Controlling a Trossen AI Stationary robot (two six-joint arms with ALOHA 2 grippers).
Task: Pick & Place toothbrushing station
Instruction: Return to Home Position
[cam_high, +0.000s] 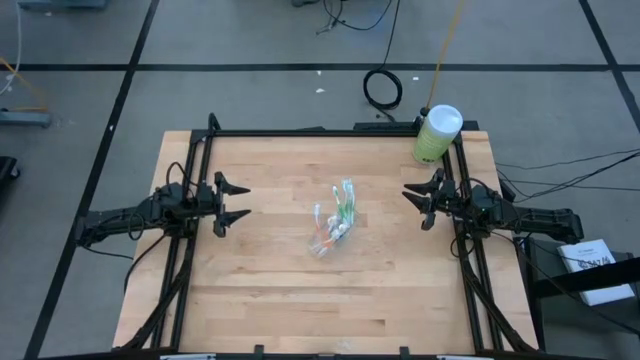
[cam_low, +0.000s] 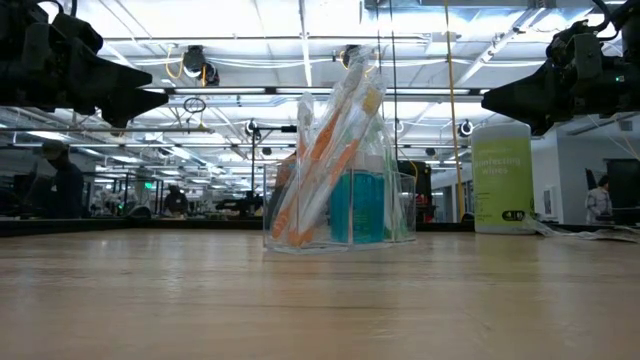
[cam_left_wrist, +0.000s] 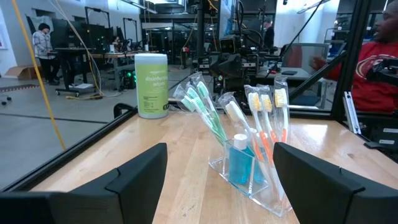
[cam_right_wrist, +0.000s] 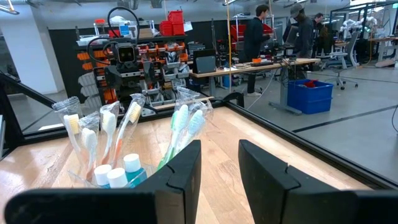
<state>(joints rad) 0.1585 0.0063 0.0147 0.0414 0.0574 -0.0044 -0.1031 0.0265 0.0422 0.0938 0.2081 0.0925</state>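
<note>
The toothbrushing station stands on its base at the middle of the wooden table. It is a clear plastic holder with wrapped green-white and orange-white toothbrushes leaning in it. Small blue tubes with white caps stand in it too. My left gripper hovers open at the table's left side, pointing level at the station. My right gripper hovers at the right side, also level, its fingers a small gap apart. Neither touches anything.
A pale-green canister with a white lid stands at the table's far right corner. A black frame rail runs along the far edge and down both sides. Bare wood lies around the station. People and workbenches show beyond the table.
</note>
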